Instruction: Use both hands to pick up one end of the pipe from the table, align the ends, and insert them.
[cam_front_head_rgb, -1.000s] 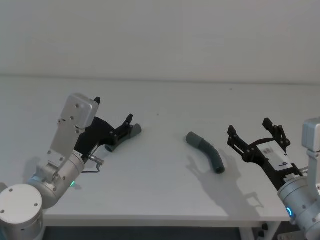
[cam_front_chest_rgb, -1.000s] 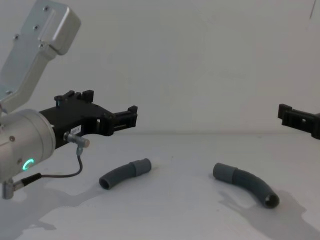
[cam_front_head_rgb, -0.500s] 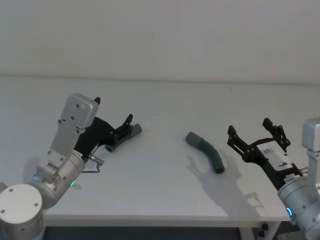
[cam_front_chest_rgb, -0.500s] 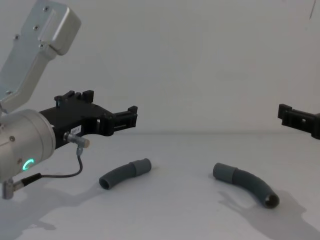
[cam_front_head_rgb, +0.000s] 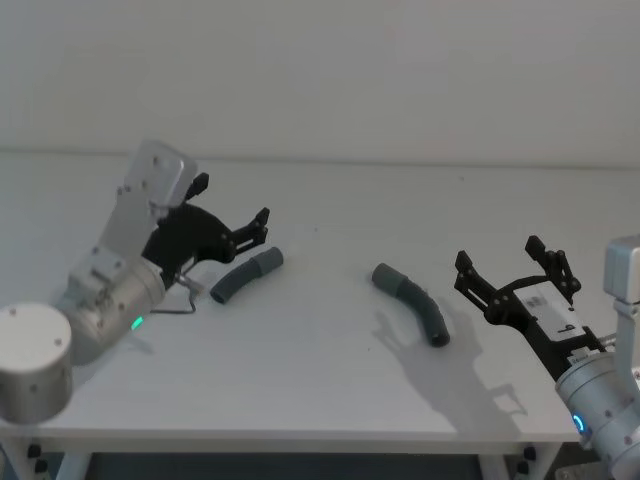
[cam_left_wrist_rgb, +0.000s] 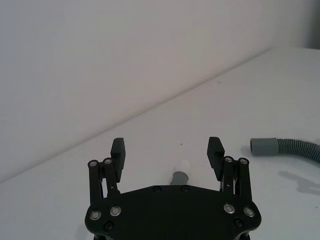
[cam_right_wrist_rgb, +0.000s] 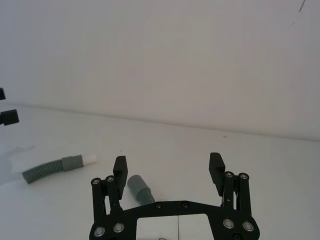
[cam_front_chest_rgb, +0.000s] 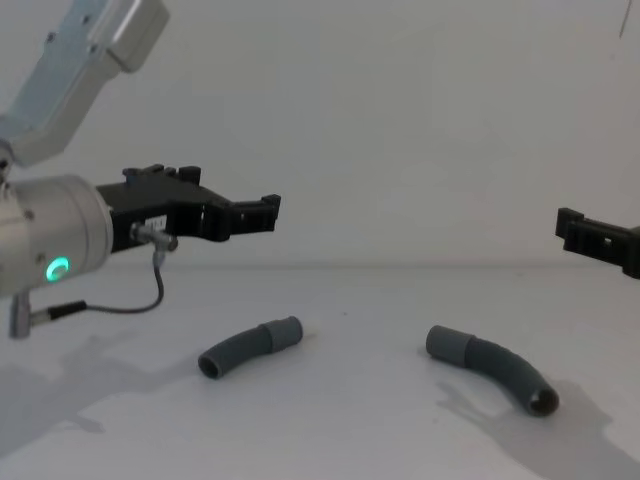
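The pipe lies in two dark grey curved pieces on the white table (cam_front_head_rgb: 320, 380). The short piece (cam_front_head_rgb: 246, 277) (cam_front_chest_rgb: 250, 347) rests at the left, its pale-tipped collared end (cam_right_wrist_rgb: 90, 160) pointing away from me. The longer piece (cam_front_head_rgb: 412, 303) (cam_front_chest_rgb: 492, 367) lies at the right, its socket sleeve (cam_left_wrist_rgb: 264, 146) toward the short piece. My left gripper (cam_front_head_rgb: 231, 200) (cam_front_chest_rgb: 266, 211) hovers open above and behind the short piece, touching nothing. My right gripper (cam_front_head_rgb: 498, 254) (cam_right_wrist_rgb: 168, 162) hangs open to the right of the long piece, also holding nothing.
A thin grey cable (cam_front_chest_rgb: 150, 290) loops down from the left wrist, close to the short piece. A plain pale wall (cam_front_head_rgb: 320, 70) stands behind the table. The table's front edge (cam_front_head_rgb: 300, 435) runs just before both arms.
My left arm has risen and swung back, so the short piece now lies uncovered below the gripper. The right arm and both pipe pieces have stayed put.
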